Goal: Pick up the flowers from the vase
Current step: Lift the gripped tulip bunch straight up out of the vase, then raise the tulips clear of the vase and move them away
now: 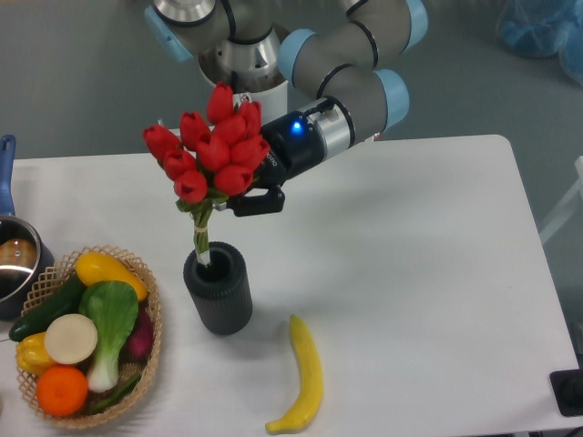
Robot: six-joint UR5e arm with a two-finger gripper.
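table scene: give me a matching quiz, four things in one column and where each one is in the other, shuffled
1. flowers
2. vase
3. banana
4. orange

a. in the wicker basket
b. lying on the table, right of the vase
c. standing beside the basket
d. raised in the gripper, stem tips at the vase mouth

Pairs: 1-d, 2-c, 3-b, 4-a

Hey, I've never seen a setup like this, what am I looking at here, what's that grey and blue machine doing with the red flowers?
That is a robot arm, seen by one fixed camera looking down at a white table. Its gripper has two fingers, closed on a bunch of red tulips. The stems' lower end still dips into the mouth of a dark ribbed vase. Also on the table: a banana, a wicker basket of vegetables and fruit, and a pot at the left edge.
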